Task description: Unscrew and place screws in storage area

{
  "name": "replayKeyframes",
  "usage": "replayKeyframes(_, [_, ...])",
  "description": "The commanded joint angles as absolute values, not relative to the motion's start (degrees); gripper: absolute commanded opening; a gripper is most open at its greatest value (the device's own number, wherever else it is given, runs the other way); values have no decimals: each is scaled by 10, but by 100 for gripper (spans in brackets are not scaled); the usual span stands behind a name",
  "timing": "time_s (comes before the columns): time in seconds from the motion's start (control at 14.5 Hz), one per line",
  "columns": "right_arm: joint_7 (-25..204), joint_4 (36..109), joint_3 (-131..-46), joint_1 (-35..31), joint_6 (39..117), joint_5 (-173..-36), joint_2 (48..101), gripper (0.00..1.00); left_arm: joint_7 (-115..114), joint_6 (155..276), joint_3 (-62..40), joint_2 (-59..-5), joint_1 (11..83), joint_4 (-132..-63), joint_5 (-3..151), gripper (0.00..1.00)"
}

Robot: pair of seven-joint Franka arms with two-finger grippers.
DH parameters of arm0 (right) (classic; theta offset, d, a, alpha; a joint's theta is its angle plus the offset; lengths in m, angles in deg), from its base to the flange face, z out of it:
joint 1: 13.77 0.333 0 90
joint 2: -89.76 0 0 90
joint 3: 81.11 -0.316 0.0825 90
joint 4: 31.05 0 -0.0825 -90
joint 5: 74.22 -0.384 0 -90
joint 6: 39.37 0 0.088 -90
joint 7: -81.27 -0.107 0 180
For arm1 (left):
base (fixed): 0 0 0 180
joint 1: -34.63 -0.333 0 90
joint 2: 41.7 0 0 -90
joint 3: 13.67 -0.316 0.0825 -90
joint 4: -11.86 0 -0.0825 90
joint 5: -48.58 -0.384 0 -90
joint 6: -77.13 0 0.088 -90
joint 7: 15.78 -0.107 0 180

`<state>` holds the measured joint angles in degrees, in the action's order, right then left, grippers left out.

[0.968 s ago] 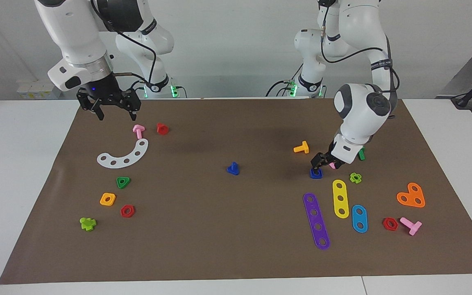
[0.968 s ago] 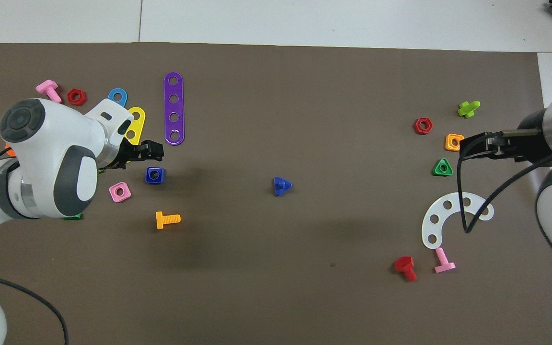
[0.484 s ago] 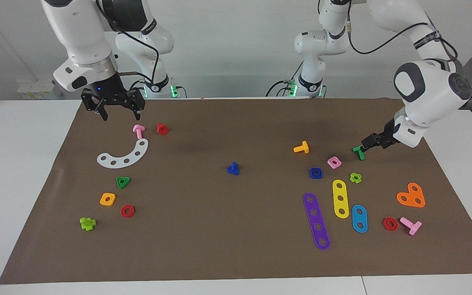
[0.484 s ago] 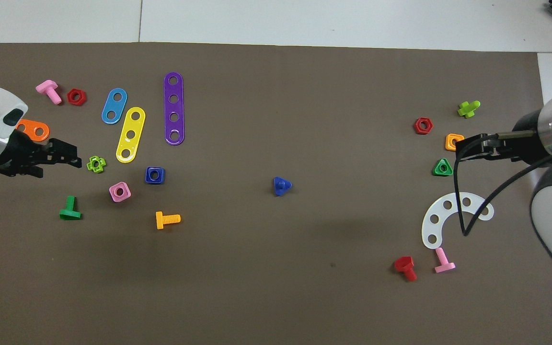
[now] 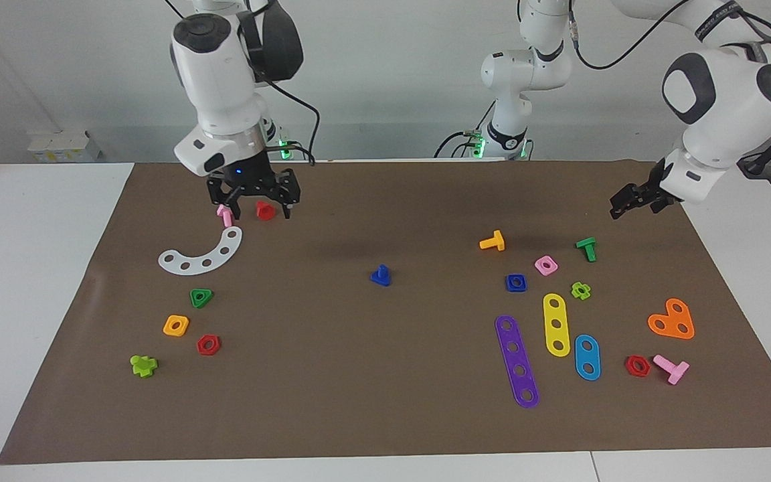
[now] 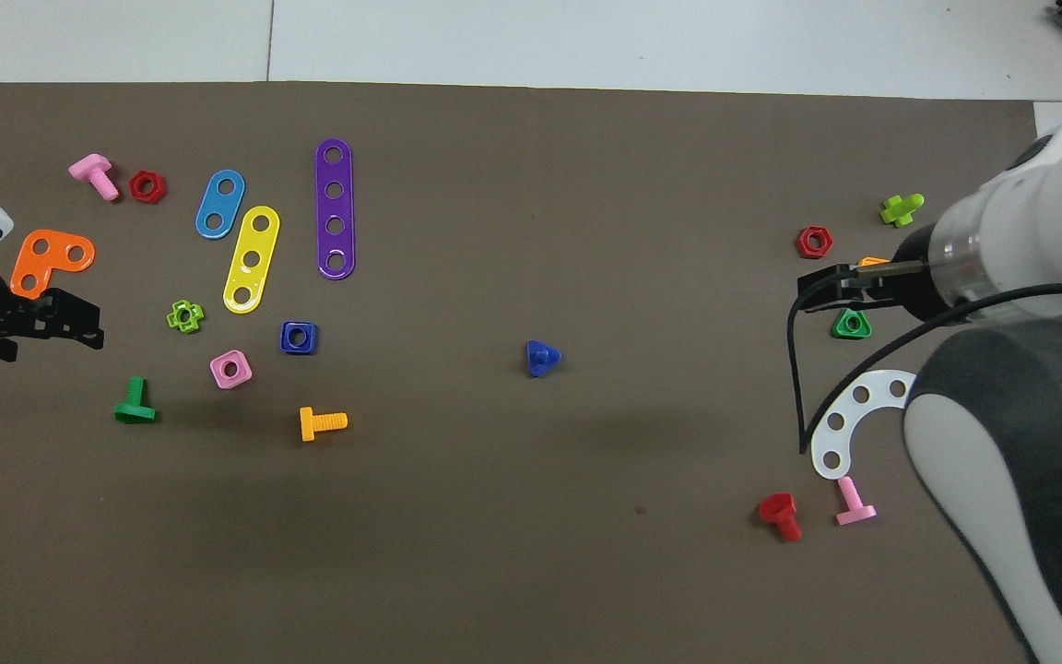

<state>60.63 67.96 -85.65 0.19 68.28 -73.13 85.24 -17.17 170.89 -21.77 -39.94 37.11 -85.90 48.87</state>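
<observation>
- Plainly, the right gripper [image 5: 259,213] hangs high in the upper part of the facing frame. Its fingers are spread wide with nothing between them, and it is over bare mat near a red nut and a green nut.
- The left gripper [image 5: 628,206] hovers at its own arm's end of the mat [image 5: 385,415], at about the same height in the frame. Its fingers look parted and empty, and it is over bare paper close to a green bolt [image 5: 586,248].
- The screw is already apart. The blue bolt [image 5: 380,275] sits alone in the dead centre of the frame, head down and stem up, well apart from everything else.
- Its blue nut [image 5: 516,282] lies flat lower in the frame at the left arm's end. It is just beside a pink nut [image 5: 545,265] and near the purple strip [image 5: 517,361] and yellow strip [image 5: 557,325].
- That scatter of loose parts reads as storage, so I'd say the nut is done.
- Unscrewing looks finished, and what remains is stowing the bolt, which neither gripper is near.
- The next move needs one gripper to travel to mid-mat, come straight down over the bolt and close on its short stem or across the triangular head.
- The bolt is small and light, so the approach has to be well centred, or a fingertip may nudge it aside.
- It then goes to either cluster of parts and gets released low.
</observation>
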Motion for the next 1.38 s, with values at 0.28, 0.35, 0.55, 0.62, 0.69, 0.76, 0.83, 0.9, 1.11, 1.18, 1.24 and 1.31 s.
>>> replayKeyframes(0.28, [461, 701, -855, 101, 844, -717, 730, 100, -172, 1696, -209, -465, 383, -862, 475, 100])
replayKeyframes(0.35, [445, 723, -855, 115, 887, -717, 721, 100, -172, 1696, -209, -471, 383, -864, 475, 100])
replayKeyframes(0.55, [431, 749, -853, 149, 933, -713, 696, 99, -173, 1698, -209, -475, 382, -874, 475, 100])
replayKeyframes(0.62, [417, 749, -852, 155, 940, -701, 688, 99, -173, 1701, -209, -474, 383, -872, 475, 100])
replayKeyframes(0.69, [410, 749, -854, 154, 948, -681, 684, 99, -173, 1705, -209, -474, 384, -870, 475, 100])
replayKeyframes(0.76, [408, 749, -854, 157, 953, -675, 678, 97, -173, 1707, -209, -472, 384, -868, 475, 100])
replayKeyframes(0.83, [405, 749, -854, 161, 956, -673, 672, 92, -173, 1708, -209, -471, 388, -865, 474, 100])
replayKeyframes(0.9, [403, 749, -853, 167, 964, -670, 666, 92, -172, 1712, -209, -470, 392, -863, 474, 100])
replayKeyframes(1.11, [403, 749, -854, 168, 965, -663, 663, 89, -170, 1742, -210, -466, 391, -854, 473, 100])
replayKeyframes(1.18, [403, 749, -853, 168, 963, -662, 663, 87, -170, 1742, -210, -463, 389, -840, 474, 100])
replayKeyframes(1.24, [403, 749, -854, 168, 962, -659, 663, 83, -171, 1736, -211, -461, 385, -829, 475, 100])
replayKeyframes(1.31, [403, 749, -854, 168, 962, -657, 663, 79, -171, 1727, -212, -454, 385, -810, 477, 100])
